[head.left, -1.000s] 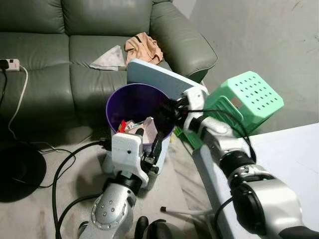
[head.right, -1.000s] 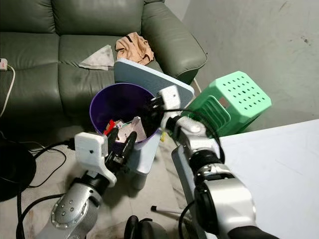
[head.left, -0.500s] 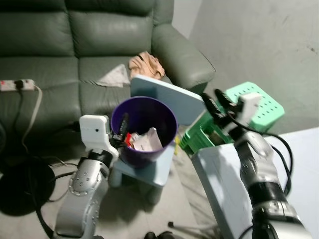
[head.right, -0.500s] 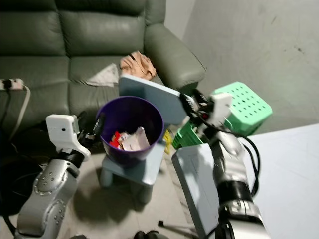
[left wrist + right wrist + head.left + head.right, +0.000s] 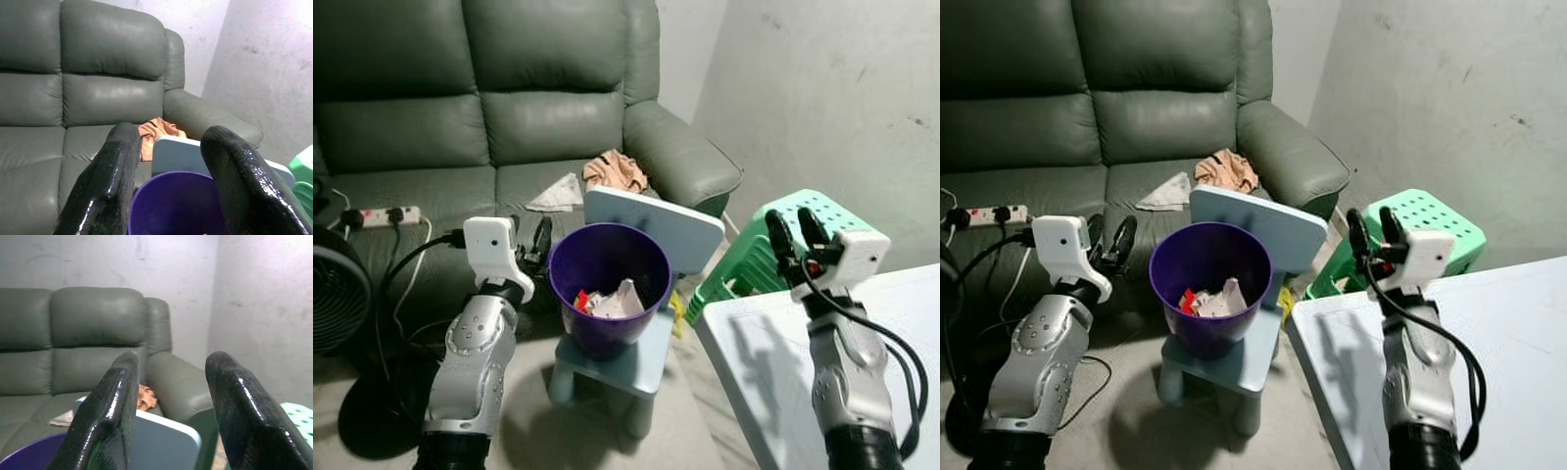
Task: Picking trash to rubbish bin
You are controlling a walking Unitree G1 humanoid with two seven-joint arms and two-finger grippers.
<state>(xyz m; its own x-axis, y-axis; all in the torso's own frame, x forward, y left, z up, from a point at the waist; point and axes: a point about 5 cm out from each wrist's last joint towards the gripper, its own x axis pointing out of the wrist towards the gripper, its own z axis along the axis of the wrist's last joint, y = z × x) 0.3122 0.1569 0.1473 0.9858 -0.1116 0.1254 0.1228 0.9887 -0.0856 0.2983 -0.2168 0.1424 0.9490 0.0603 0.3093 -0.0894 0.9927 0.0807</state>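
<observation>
The left pincer (image 5: 530, 243) hangs with fingers spread and empty just beside the purple bin (image 5: 609, 284), which stands on a small blue chair (image 5: 651, 294) before a green sofa (image 5: 509, 117) — crumpled trash (image 5: 605, 300) lies inside it. To the right, past a green stool (image 5: 759, 250), the right pincer (image 5: 790, 231) points forward over the white counter (image 5: 862, 372), fingers apart — nothing between them.
</observation>
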